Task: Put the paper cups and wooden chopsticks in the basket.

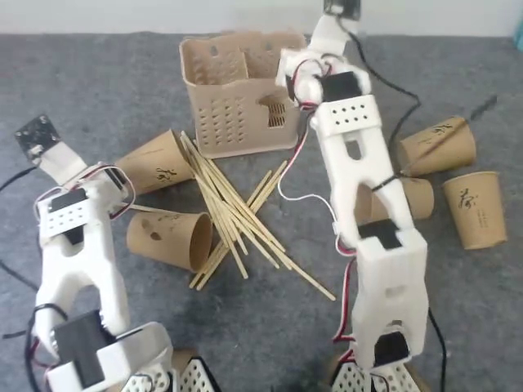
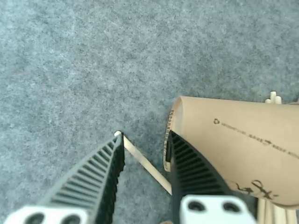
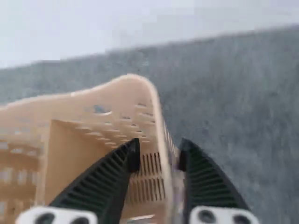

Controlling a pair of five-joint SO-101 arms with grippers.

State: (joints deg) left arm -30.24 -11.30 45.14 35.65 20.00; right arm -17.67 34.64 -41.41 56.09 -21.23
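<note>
The chopsticks (image 1: 237, 214) lie in a loose heap on the grey carpet (image 1: 122, 73), between the two arms and just in front of the basket (image 1: 233, 122). Most of them have their long axis on one diagonal, from the basket's left corner down toward the base of the right arm (image 1: 359, 163). A few cross them on the other diagonal. The basket stands upright at the far side of the table, open side up.

Two cups lie on their sides to the left of the heap. The farther cup (image 1: 155, 166) has its wide end against the sticks. The nearer cup (image 1: 170, 238) also turns its mouth to the sticks. Three more cups (image 1: 418, 198) lie on the right, beyond the right arm and apart from the basket.

The left gripper (image 2: 145, 140) is low over the carpet, its fingers moderately open, and it holds nothing. A single chopstick (image 2: 145, 163) lies on the carpet and crosses the gap between them. One finger (image 2: 187, 163) is close against the end of a lying cup (image 2: 233, 140), whose long axis runs sideways away from the gripper. I cannot tell if they touch.

The right gripper (image 3: 157, 149) is above the basket's right edge. Its fingers are a little open, with the basket's wall between them, one finger inside and one outside. Whether they press on the wall, I cannot tell.
</note>
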